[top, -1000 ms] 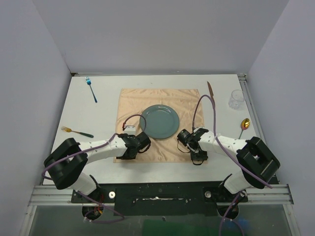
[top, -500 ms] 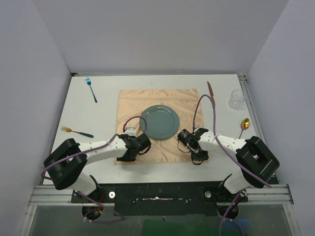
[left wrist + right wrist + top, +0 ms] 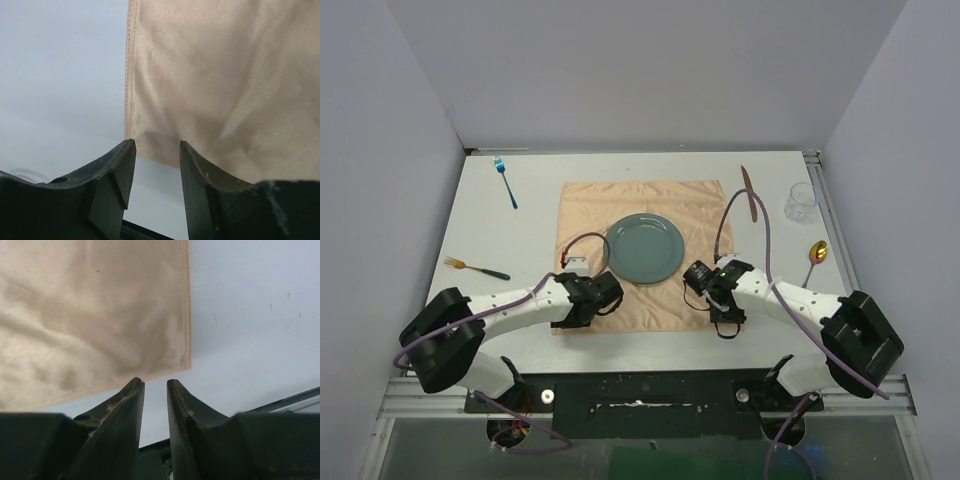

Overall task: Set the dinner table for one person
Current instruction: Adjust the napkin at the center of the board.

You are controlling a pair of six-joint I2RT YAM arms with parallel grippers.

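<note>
Dinner table [image 3: 520, 215]: cloth [image 3: 585, 205] + plate [image 3: 644, 248] laid mid-tabletop. Blue fork [image 3: 506, 182], gold fork [image 3: 475, 268] nr L edge; knife [image 3: 750, 193], glass [image 3: 800, 202], spoon [image 3: 816, 255] nr R edge, all unplaced. L gripper [image 3: 157, 145] spread, R gripper [image 3: 155, 382] narrowly parted, both empty at cloth's near corners.

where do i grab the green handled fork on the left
Take the fork by its dark green handle, left claw straight down from above, jaws across the thin shaft: it lies flat on the table, handle toward the cloth.
</note>
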